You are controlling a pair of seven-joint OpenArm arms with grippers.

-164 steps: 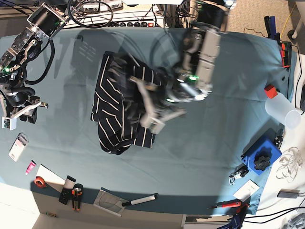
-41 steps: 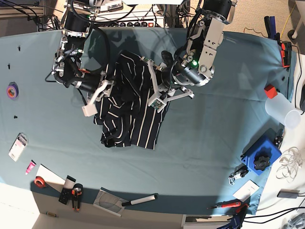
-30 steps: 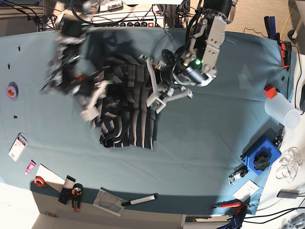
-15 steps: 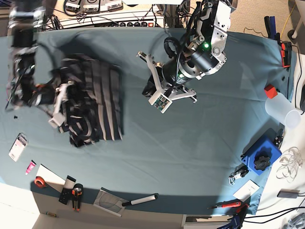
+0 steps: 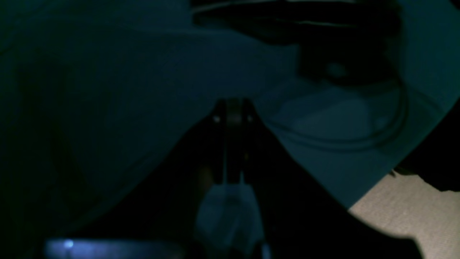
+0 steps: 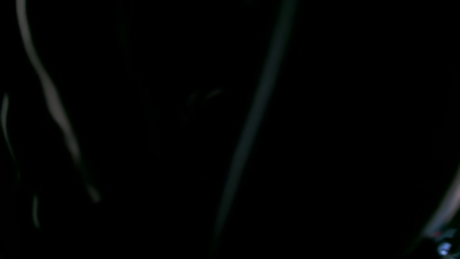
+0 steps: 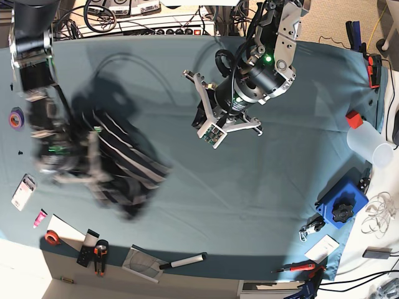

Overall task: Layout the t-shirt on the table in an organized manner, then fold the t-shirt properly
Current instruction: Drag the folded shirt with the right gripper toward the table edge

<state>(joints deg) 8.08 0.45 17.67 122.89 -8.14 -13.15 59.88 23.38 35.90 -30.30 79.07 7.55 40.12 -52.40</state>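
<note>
The dark t-shirt (image 7: pixel 124 168) with thin white stripes lies bunched and motion-blurred at the left of the teal table (image 7: pixel 262 199). My right gripper (image 7: pixel 92 167) is blurred at the shirt's left edge and the shirt moves with it. The right wrist view shows only dark fabric with white stripes (image 6: pixel 251 126); no fingers are visible there. My left gripper (image 7: pixel 209 124) hangs empty over bare cloth at centre back, well apart from the shirt. In the left wrist view its fingers (image 5: pixel 233 115) are pressed together above the teal cloth (image 5: pixel 107 90).
A purple tape roll (image 7: pixel 15 117) lies at the far left. Pliers (image 7: pixel 100 255), a marker (image 7: pixel 184 261) and red tape (image 7: pixel 52 237) line the front edge. A blue box (image 7: pixel 341 205), red block (image 7: pixel 354 118) and clear cup (image 7: pixel 368 144) stand right. Cables (image 7: pixel 124 9) run along the back.
My right arm has swept left and toward the front, dragging the shirt from the table's middle to the left side. My left gripper let go of the shirt and stays near the centre back.
</note>
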